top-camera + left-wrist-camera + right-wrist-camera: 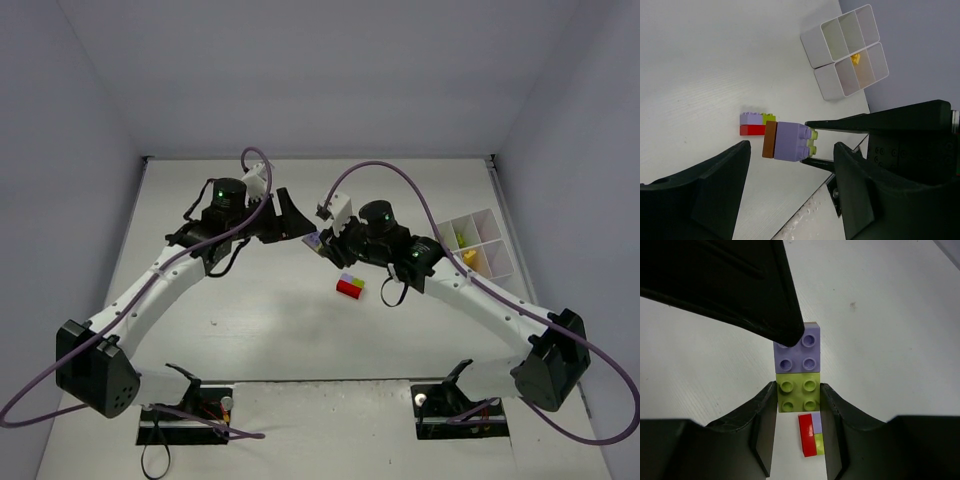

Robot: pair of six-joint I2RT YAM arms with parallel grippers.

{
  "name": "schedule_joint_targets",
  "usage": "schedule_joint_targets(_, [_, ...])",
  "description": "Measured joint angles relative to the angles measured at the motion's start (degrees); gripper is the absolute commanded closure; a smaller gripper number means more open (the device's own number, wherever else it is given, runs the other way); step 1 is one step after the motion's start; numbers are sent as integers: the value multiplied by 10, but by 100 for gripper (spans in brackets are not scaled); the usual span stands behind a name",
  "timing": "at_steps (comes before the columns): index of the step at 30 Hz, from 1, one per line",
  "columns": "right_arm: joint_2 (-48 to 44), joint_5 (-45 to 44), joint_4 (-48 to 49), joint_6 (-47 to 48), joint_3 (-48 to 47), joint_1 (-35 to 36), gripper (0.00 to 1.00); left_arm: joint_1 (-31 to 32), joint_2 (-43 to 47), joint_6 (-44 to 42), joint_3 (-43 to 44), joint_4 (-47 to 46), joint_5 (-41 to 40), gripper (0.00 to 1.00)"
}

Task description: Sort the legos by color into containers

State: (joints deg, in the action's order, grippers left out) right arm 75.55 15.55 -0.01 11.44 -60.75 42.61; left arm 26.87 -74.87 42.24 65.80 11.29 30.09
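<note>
My right gripper (798, 401) is shut on a lime green brick (798, 391) that is joined to a lavender brick (797, 355) and a brown plate (769, 140). It holds this stack (315, 241) above the table. My left gripper (791, 146) is open, with its fingers (705, 190) wide on either side of the stack and not touching it. A cluster of red, lavender and lime bricks (350, 286) lies on the table below, and it also shows in the left wrist view (756, 124). The white divided tray (493, 248) holds a yellow brick (468, 257) and a lime piece (459, 237).
The tray stands near the table's right wall. It appears at the top of the left wrist view (826, 80). One finger of the left gripper (730, 285) fills the top of the right wrist view. Both arms meet over the table's middle.
</note>
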Motion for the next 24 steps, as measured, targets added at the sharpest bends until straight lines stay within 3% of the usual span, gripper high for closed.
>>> schedule_joint_targets(9, [-7, 0, 4, -9, 2, 2, 100, 0, -31, 10, 0, -12, 18, 50])
schedule_joint_targets(16, [-7, -1, 8, -11, 2, 2, 100, 0, -40, 12, 0, -22, 33, 70])
schedule_joint_targets(19, [-7, -1, 9, -11, 2, 2, 100, 0, -41, 12, 0, -24, 40, 84])
schedule_joint_targets(24, [-7, -2, 9, -11, 2, 2, 100, -1, -42, -3, 0, -21, 36, 92])
